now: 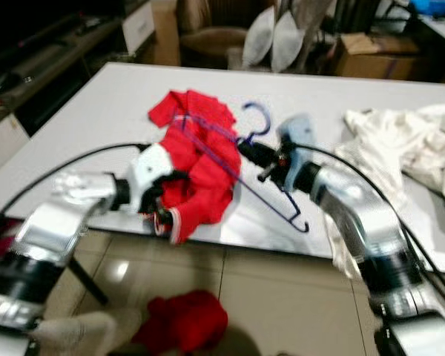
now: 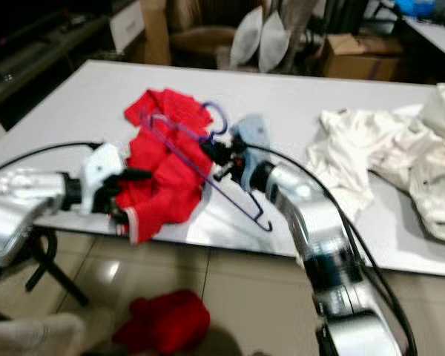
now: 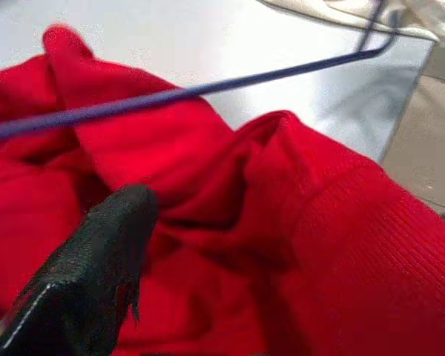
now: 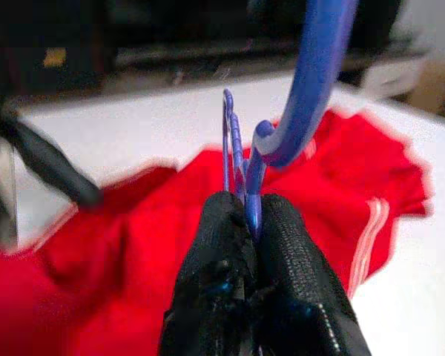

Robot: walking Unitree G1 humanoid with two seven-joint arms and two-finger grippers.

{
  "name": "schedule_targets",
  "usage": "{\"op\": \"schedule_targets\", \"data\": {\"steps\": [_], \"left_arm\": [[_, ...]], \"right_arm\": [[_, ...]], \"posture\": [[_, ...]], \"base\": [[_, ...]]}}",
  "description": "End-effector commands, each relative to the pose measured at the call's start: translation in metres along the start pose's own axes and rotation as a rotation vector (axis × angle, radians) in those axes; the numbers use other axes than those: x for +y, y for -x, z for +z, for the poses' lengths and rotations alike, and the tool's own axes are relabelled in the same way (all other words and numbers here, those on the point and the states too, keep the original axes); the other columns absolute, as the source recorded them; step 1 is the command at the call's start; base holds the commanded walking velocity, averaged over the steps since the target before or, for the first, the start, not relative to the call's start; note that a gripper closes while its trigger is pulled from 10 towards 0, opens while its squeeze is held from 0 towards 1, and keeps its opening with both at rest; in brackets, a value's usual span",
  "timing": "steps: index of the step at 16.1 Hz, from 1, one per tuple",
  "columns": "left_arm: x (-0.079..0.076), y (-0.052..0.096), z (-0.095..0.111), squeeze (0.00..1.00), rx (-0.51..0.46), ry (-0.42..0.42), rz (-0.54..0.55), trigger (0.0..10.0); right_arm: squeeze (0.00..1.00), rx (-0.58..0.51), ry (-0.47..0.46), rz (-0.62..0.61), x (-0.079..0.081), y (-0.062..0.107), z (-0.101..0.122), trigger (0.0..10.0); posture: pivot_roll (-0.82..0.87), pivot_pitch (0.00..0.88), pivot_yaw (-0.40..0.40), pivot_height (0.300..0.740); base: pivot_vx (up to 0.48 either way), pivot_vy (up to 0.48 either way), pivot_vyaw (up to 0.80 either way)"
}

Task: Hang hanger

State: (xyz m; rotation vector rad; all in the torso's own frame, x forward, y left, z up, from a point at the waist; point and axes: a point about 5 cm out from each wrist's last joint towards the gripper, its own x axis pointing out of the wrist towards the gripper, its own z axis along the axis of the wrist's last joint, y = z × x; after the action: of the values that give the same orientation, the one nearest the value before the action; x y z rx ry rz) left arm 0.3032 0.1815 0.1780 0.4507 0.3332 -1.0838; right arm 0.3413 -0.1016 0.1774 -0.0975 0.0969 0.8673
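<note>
Two grippers are on the job, and what matters is how the blue hanger [image 1: 237,159] lies between them. My right gripper [image 4: 254,215] is clamped on the hanger's neck just under the hook [image 1: 258,119], fingers pressed together with the wire between them, over the middle of the white table [image 1: 119,104]. From that grip the hanger's long axis runs slantwise: one arm reaches toward the table's near edge and ends in a bend just beside my right forearm, the other passes over the red garment [image 1: 200,159] toward my left side. My left gripper [image 1: 157,194] sits at the near edge, buried in the lower folds of the red cloth; one black finger [image 3: 96,274] lies against the fabric, but I cannot tell whether it is pinching or loose. The wire crosses above that finger, apart from it. I judge the right arm must carry the hanger, since it holds the neck, while the left only steadies cloth.
</note>
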Motion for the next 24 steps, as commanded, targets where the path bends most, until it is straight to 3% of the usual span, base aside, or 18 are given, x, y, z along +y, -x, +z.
{"op": "schedule_targets", "data": {"steps": [1,4,8,10,12,13,14,15,17,19,21,23,24], "left_arm": [[-0.001,0.012,0.006,1.0,-0.024,0.0,-0.026,10.0],[-0.002,0.032,0.004,1.0,-0.052,0.036,-0.072,10.0],[-0.002,0.035,0.001,1.0,-0.038,0.045,-0.08,10.0],[0.0,0.037,0.0,1.0,-0.044,0.053,-0.068,10.0],[0.003,0.041,-0.002,1.0,-0.036,0.062,-0.047,10.0],[0.009,0.044,-0.002,1.0,-0.049,0.066,0.004,10.0],[0.021,0.044,0.003,1.0,-0.11,0.072,0.117,10.0],[0.025,0.042,0.005,1.0,-0.133,0.083,0.153,10.0],[0.04,0.029,0.016,1.0,-0.284,0.149,0.339,10.0],[0.043,0.019,0.02,1.0,-0.343,0.183,0.42,10.0],[0.039,0.01,0.02,1.0,-0.359,0.186,0.415,10.0],[0.021,-0.007,0.023,1.0,-0.378,0.203,0.303,10.0],[0.018,-0.011,0.023,1.0,-0.379,0.205,0.284,10.0]], "right_arm": [[0.0,0.082,0.033,0.034,-0.006,-0.007,-0.007,10.0],[0.0,0.291,0.138,-0.034,-0.031,-0.013,-0.022,10.0],[0.0,0.372,0.25,-0.208,-0.059,-0.011,-0.017,10.0],[0.0,0.321,0.221,-0.394,-0.077,-0.006,-0.005,10.0],[0.0,0.277,0.207,-0.467,-0.084,-0.003,-0.001,10.0],[0.0,0.213,0.156,-0.437,-0.081,-0.006,0.003,10.0],[0.0,0.075,0.049,-0.304,-0.07,-0.015,0.013,10.0],[0.0,0.047,0.028,-0.276,-0.068,-0.017,0.015,10.0],[0.0,-0.087,-0.019,-0.23,-0.064,-0.018,0.025,10.0],[0.0,-0.197,-0.035,-0.296,-0.075,-0.005,0.041,10.0],[0.0,-0.209,-0.034,-0.386,-0.089,0.01,0.046,10.0],[0.0,-0.014,-0.008,-0.679,-0.124,0.049,0.024,10.0],[0.0,0.05,0.005,-0.718,-0.128,0.056,0.016,10.0]], "posture": [[-0.12,0.0,0.047,0.74],[-0.12,0.0,0.04,0.74],[-0.12,0.0,0.043,0.74],[-0.13,0.0,0.043,0.74],[-0.13,0.0,0.041,0.74],[-0.13,0.0,0.04,0.74],[-0.13,0.0,0.041,0.74],[-0.13,0.0,0.041,0.74],[-0.13,0.0,0.046,0.74],[-0.14,0.0,0.052,0.74],[-0.16,0.0,0.062,0.74],[-0.17,0.0,0.069,0.74],[-0.18,0.0,0.068,0.74]], "base": [[0.0,0.0,0.0],[0.0,0.0,0.0],[0.0,0.0,0.0],[0.0,0.0,0.0],[0.0,0.0,0.0],[0.0,0.0,0.0],[0.0,0.0,0.0],[0.0,0.0,0.0],[0.0,0.0,0.0],[0.0,0.0,0.0],[0.0,0.0,0.0],[0.0,0.0,0.0],[0.0,0.0,0.0]]}}
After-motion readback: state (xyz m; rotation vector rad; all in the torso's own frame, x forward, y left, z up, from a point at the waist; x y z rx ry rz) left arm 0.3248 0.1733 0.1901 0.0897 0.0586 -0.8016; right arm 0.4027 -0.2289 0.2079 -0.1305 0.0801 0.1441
